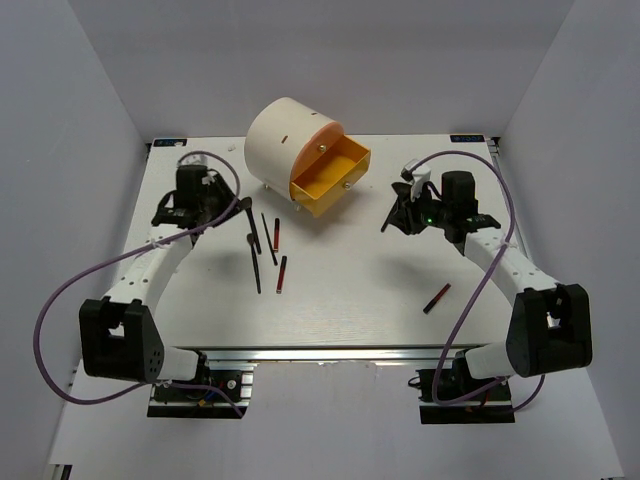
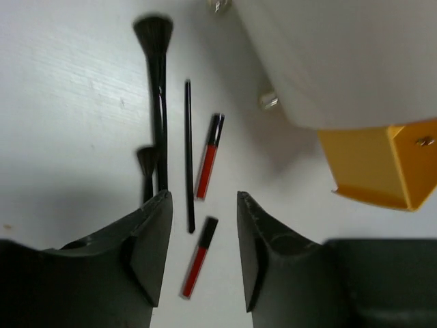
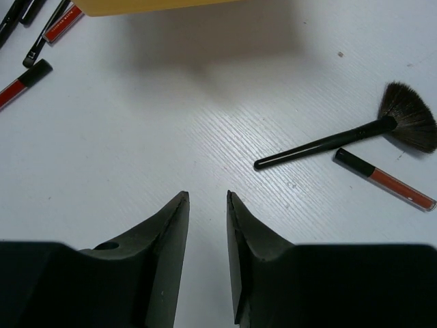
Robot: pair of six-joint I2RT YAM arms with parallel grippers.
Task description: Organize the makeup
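Black brushes (image 1: 254, 250) and a thin black stick (image 1: 268, 236) lie left of centre with two dark-red-and-black sticks (image 1: 281, 272). Another red stick (image 1: 436, 298) lies at the right front. My left gripper (image 1: 226, 208) is open and empty above this cluster. In its wrist view the gripper (image 2: 202, 195) frames one red stick (image 2: 198, 258), with a second red stick (image 2: 207, 164), the thin stick (image 2: 188, 157) and a brush (image 2: 162, 102) ahead. My right gripper (image 1: 400, 215) (image 3: 207, 194) is open and empty over bare table. In its wrist view a fan brush (image 3: 355, 133) and a red stick (image 3: 386, 179) lie to the right. No sponges show.
The cream cylindrical box (image 1: 285, 135) stands at the back centre with one orange-yellow drawer (image 1: 330, 177) pulled open toward the front right. It also shows in the left wrist view (image 2: 341, 55), with the drawer (image 2: 382, 164). White walls enclose the table (image 1: 350, 310).
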